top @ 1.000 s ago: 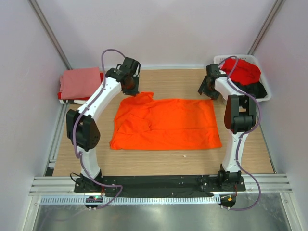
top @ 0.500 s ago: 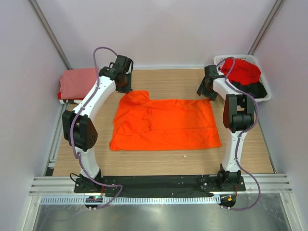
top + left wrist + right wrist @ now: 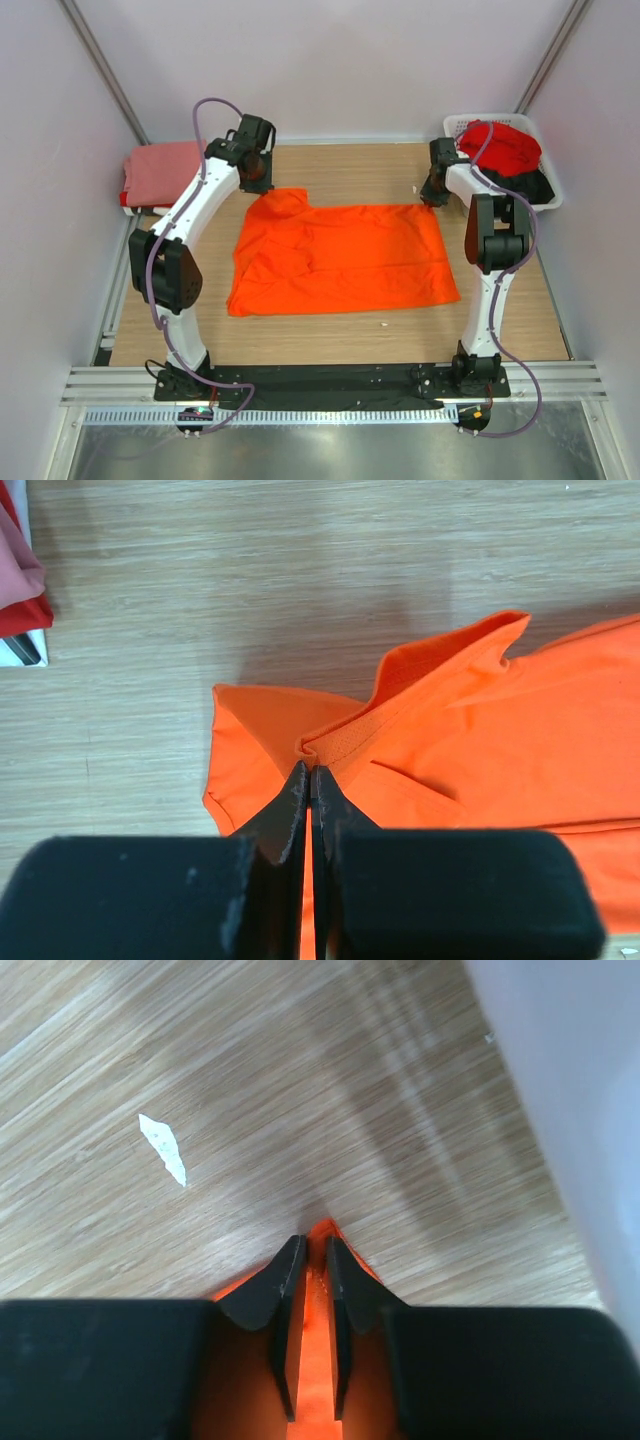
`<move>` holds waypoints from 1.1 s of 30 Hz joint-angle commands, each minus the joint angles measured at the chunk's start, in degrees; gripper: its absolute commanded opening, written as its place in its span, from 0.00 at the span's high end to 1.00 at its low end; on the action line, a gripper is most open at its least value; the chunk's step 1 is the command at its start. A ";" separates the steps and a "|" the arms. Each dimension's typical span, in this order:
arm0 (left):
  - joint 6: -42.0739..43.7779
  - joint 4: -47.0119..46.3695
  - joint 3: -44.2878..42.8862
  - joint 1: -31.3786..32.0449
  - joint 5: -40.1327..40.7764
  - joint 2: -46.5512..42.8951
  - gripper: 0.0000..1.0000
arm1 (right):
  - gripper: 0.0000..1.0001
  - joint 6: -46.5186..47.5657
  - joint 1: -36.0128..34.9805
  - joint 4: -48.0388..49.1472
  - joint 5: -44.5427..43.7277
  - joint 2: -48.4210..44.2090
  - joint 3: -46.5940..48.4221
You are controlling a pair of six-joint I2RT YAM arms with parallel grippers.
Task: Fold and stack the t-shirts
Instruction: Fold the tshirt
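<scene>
**Step in hand:** first fold of the orange t-shirt point(image 3: 340, 258). Both far corners look grasped and the left one is already lifted (my reading, from how the cloth rises there).

**Position:** the shirt is spread mid-table point(image 3: 340, 335), a rough rectangle with its long edges running left to right. The far-left corner is bunched into a raised ridge.

**Left gripper** point(image 3: 308, 775): fingers pressed together on a folded hem at that far-left corner, with cloth nipped at the tips.

**Right gripper** point(image 3: 312, 1250): fingers drawn close, a strip of orange pinched between them at the far-right corner. A white scrap point(image 3: 162, 1147) lies on the wood just beyond it.

**Elsewhere:**
- A salmon-pink shirt point(image 3: 163, 172) sits folded at the far left, well apart from the orange one.
- A red shirt point(image 3: 497, 147) is heaped on a black shirt point(image 3: 532, 187) in the basket point(image 3: 455, 123) at the far right.

**Next move, as I judge it:** raise the right corner too and carry the far edge toward the near one. The arms need matched height and pace — uneven tension would skew the fold or pull thin cloth out of a pinch.

**Materials:**
- Shirt: thin matte knit, with a fine mesh texture visible at the hem in the left wrist view. It is limp and shows shallow creases across the body.
- Table: pale wood grain, smooth, so the cloth will likely slide rather than catch.
- Basket: rigid white plastic.
</scene>
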State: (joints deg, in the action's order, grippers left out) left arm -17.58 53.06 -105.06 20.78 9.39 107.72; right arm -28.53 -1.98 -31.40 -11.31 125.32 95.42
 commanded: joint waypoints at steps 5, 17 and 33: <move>0.09 -0.41 -0.68 -1.96 -3.49 0.12 1.00 | 0.99 -0.38 1.19 -0.95 1.11 0.02 -2.87; 0.53 -1.91 -2.25 -1.88 -5.17 1.70 1.00 | 0.99 -0.38 0.05 -4.64 4.45 -9.03 -3.47; -0.96 -2.52 14.69 0.58 -3.94 -11.56 1.00 | 0.99 -0.56 -1.45 -3.15 1.03 -25.20 -17.98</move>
State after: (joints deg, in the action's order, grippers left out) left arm -17.89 51.37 -92.60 20.91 5.04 100.60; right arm -28.69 -3.05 -35.11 -8.21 104.29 79.53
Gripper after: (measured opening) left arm 0.005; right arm 0.036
